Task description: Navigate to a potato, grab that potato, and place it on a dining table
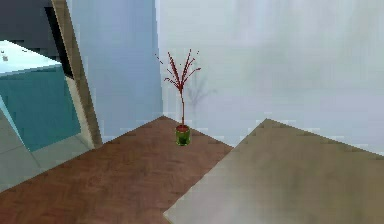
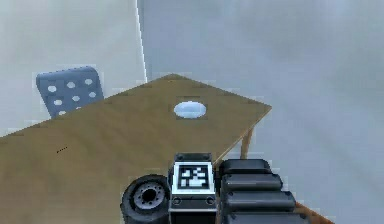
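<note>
A wooden dining table (image 2: 110,125) stretches across the arm side view, and its corner (image 1: 290,180) also fills the forward view's lower right. At the arm side view's bottom edge sits the arm's end: a white square with black marks (image 2: 192,178) and, left of it, the gripper's dark rounded body (image 2: 150,198), low over the table's near edge. I cannot make out the gripper's far end, so I cannot tell whether it holds anything.
A small white dish (image 2: 190,108) lies on the table's far part. A grey chair with a perforated back (image 2: 70,90) stands behind the table at the left. A red-leaved plant in a green pot (image 1: 182,130) stands in the room's corner. A doorway with a teal counter (image 1: 35,100) opens at the forward view's left.
</note>
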